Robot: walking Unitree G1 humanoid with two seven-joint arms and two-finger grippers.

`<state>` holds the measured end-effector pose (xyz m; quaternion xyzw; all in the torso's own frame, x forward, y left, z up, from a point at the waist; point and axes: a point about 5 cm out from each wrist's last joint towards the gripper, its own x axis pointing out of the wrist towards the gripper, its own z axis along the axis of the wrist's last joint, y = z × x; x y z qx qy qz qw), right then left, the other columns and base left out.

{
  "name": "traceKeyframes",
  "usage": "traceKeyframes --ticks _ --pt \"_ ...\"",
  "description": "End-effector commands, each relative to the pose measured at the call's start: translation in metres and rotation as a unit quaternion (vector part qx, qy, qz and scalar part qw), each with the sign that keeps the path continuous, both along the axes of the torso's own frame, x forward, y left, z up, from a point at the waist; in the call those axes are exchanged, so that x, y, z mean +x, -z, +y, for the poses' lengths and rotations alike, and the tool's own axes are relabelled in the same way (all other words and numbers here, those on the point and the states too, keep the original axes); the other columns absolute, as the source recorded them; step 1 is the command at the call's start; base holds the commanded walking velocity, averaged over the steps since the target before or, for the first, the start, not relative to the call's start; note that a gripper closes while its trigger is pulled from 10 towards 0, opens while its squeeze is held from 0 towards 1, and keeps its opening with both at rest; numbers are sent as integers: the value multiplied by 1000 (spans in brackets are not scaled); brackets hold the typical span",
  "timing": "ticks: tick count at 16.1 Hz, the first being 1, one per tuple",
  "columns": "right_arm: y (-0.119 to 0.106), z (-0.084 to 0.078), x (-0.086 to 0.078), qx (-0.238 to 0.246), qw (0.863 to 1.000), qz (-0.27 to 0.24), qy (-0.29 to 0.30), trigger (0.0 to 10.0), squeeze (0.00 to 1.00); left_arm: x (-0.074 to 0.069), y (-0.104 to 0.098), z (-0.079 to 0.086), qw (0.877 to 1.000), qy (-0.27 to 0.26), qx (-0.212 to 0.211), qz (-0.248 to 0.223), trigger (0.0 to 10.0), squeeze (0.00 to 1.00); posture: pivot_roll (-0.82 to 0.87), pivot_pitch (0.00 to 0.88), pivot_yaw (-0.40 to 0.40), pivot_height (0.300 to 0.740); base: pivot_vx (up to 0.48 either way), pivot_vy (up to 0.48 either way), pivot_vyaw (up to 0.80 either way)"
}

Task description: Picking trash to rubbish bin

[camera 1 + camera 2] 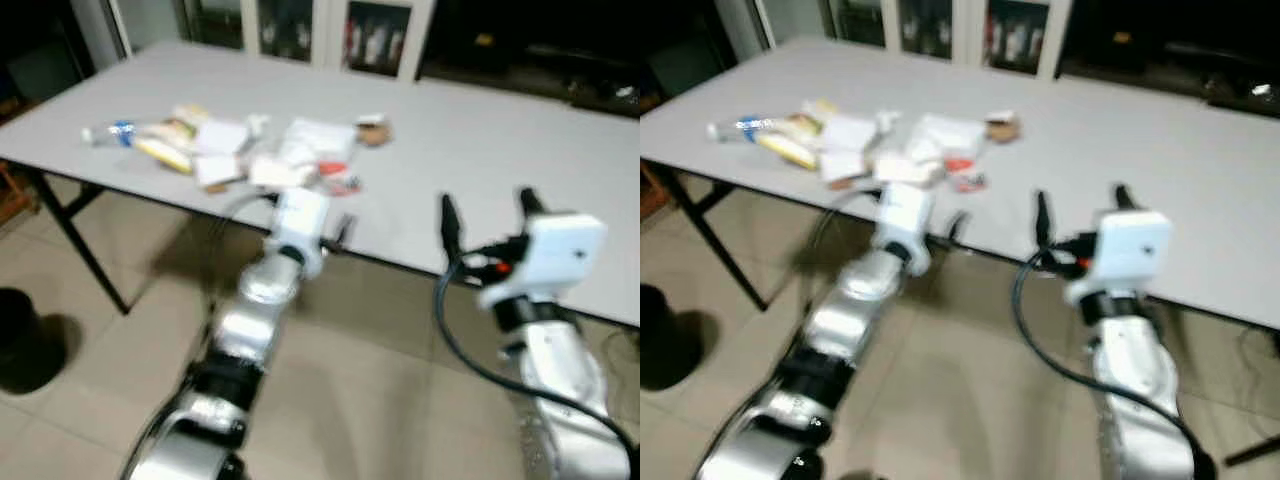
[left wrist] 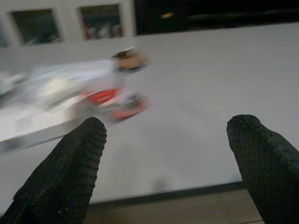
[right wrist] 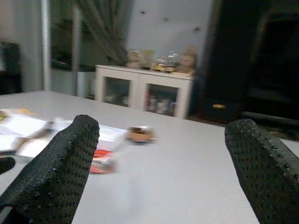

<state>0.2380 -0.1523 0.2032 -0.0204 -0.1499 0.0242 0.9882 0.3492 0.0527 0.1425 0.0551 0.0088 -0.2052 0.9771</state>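
Trash pile [image 1: 240, 150] sits on the white table [image 1: 500, 150], toward its left near edge: wrappers, paper, a plastic bottle [image 1: 110, 132] at the far left end, a small brown piece [image 1: 374, 132] at the right end. We see the left gripper [image 2: 168, 154] at the table's near edge, just short of the pile, fingers spread wide, nothing between them. We see the right gripper [image 1: 485, 215] raised over the table edge, well right of the trash, fingers [image 3: 60, 163] also spread apart, empty. White cabinet [image 3: 145, 91] stands behind the table. Views are blurred.
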Motion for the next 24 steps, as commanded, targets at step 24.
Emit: traceKeyframes --ticks 24 --pt "37 -5 -8 -21 997 71 0 10000 0 -26 6 52 999 -37 24 -12 10000 0 118 103 -52 740 0 -20 89"
